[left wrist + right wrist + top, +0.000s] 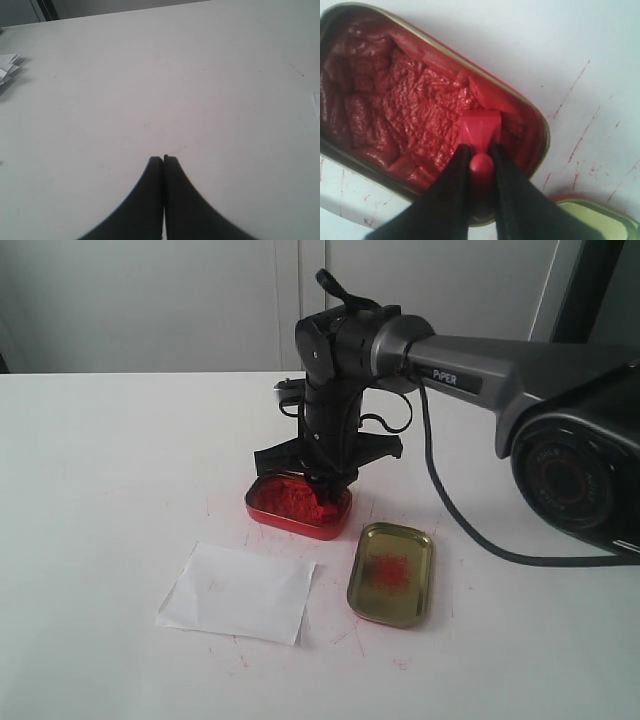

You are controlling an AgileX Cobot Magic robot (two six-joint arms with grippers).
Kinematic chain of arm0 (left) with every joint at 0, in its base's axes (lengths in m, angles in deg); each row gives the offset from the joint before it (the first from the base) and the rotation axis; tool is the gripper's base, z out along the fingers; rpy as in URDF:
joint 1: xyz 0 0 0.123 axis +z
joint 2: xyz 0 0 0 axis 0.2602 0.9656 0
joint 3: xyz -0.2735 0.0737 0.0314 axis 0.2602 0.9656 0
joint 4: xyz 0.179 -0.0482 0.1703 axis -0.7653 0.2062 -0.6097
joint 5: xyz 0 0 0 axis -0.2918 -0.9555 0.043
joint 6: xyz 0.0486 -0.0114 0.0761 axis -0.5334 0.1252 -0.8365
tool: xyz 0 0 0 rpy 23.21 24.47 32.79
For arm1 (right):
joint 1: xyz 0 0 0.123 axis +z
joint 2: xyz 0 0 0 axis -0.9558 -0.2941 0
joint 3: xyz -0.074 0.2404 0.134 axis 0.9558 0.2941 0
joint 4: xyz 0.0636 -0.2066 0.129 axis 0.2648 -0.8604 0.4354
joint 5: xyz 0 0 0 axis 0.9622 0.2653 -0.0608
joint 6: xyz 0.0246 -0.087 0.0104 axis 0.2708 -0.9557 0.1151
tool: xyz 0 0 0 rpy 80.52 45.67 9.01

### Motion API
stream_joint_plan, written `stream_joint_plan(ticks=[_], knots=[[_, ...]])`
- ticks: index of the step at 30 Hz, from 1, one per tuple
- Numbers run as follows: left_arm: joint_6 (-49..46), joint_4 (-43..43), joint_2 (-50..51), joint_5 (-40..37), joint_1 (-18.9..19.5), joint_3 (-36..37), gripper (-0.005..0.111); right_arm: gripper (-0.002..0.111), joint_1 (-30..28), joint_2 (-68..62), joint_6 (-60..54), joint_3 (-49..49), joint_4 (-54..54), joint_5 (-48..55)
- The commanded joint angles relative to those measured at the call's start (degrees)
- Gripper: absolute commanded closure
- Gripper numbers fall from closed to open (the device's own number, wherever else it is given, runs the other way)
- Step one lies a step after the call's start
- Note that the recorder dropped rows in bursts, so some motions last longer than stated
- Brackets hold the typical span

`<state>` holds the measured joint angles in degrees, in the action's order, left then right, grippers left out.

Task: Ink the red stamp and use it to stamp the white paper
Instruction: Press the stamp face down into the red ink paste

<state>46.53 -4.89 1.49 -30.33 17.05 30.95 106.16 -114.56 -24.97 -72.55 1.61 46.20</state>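
Observation:
My right gripper (481, 149) is shut on the round handle of the red stamp (480, 129). The stamp's square base rests in the lumpy red paste of the red oval ink tin (395, 105). In the exterior view the right gripper (327, 480) reaches straight down into the ink tin (298, 504); the stamp itself is hard to tell apart there. The white paper (238, 590) lies flat in front of the tin, nearer the table's front edge, with nothing on it. My left gripper (163, 159) is shut and empty over bare tabletop, out of the exterior view.
A gold tin lid (391, 572) with red smears lies right of the paper; its rim (600, 209) shows in the right wrist view. Red ink streaks (575, 92) mark the table around the tin. The right arm's cable (450, 510) trails across the table. Crumpled white paper (7, 67) lies at the left wrist view's edge.

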Motion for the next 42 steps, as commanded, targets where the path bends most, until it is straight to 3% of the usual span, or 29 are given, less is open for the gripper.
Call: stream_joint_plan(ticks=[1, 42], knots=[[0.1, 0.0, 0.0, 0.3, 0.1, 0.2, 0.107, 0.108, -0.2, -3.9, 0.2, 1.1, -0.2, 1.8], [0.1, 0.0, 0.0, 0.3, 0.1, 0.2, 0.107, 0.108, -0.2, 4.2, 1.4, -1.9, -0.3, -2.8]])
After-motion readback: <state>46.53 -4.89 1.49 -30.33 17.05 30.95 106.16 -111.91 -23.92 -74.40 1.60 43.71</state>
